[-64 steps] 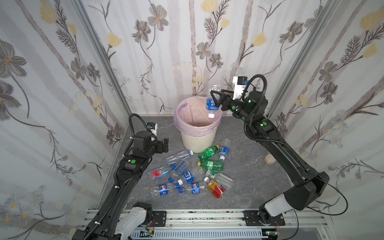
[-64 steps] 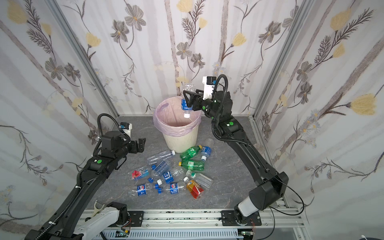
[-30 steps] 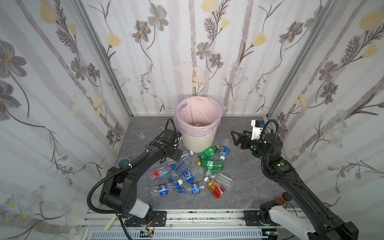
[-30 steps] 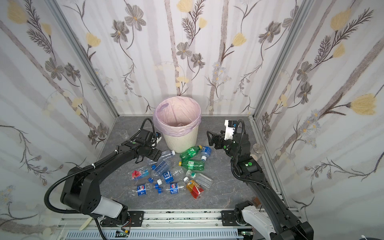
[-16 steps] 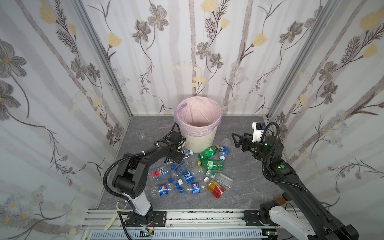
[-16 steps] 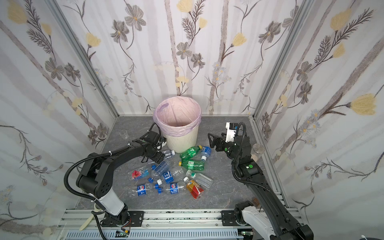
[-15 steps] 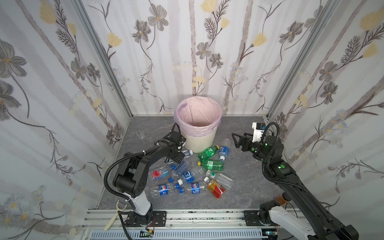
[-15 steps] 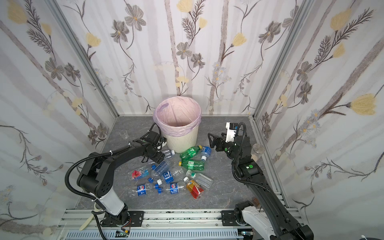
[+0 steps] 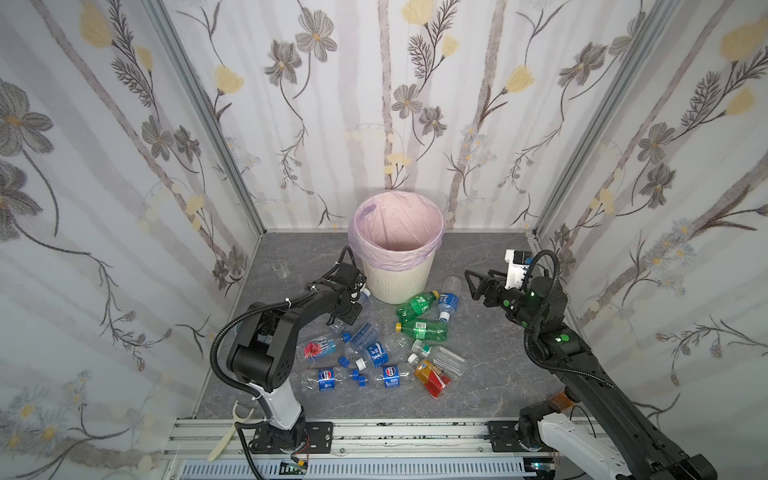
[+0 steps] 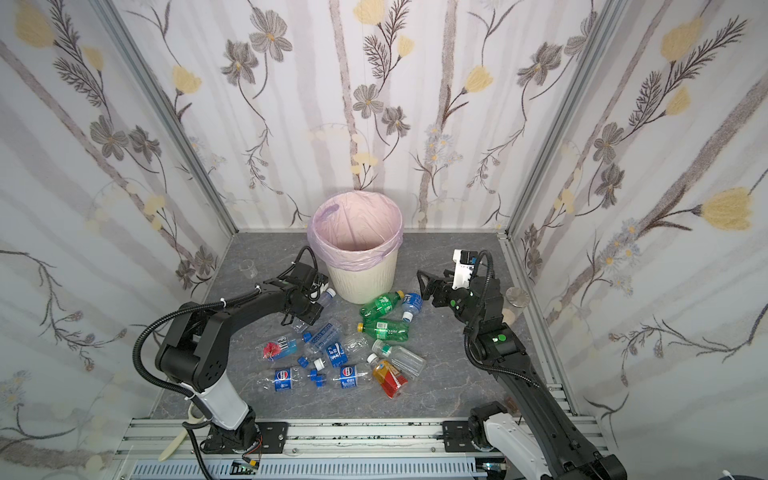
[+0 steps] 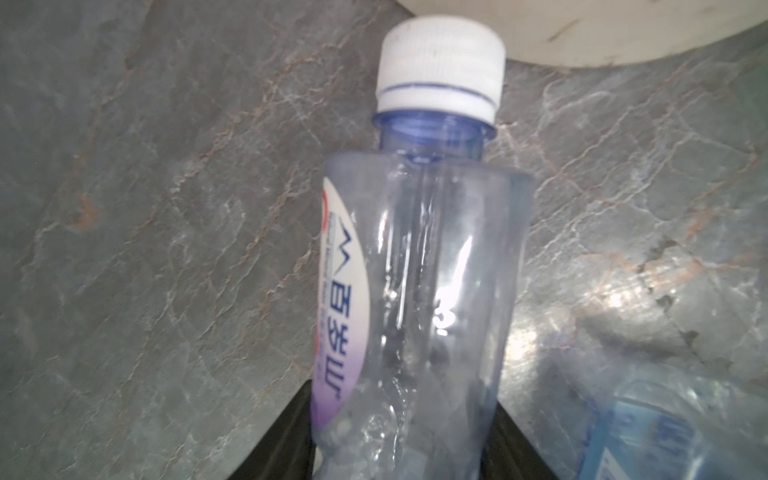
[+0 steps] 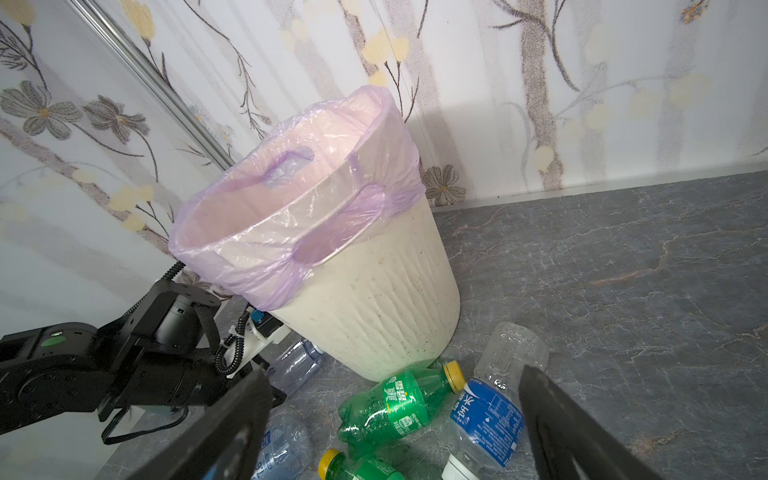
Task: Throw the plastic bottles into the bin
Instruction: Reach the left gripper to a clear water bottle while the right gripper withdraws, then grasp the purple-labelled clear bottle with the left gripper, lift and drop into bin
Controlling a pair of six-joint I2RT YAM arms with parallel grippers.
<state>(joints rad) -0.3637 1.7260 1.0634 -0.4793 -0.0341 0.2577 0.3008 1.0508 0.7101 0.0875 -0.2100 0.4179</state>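
Dozen-odd plastic bottles (image 9: 422,328) littered grey surface (image 9: 482,395) before cream bin (image 9: 399,282), pink-lined. Left gripper (image 9: 347,308) pinched clear, crumpled, white-capped bottle (image 11: 424,270) beside bin; right gripper (image 9: 471,286) spread, empty.

In both top views we look steeply down from high at the front, taking in the whole grey floor (image 9: 478,257) and the bin (image 9: 399,286). Our left wrist camera sits very close over one clear bottle (image 11: 415,291), while our right wrist camera looks from low and near at the bin, whose foot all views share.
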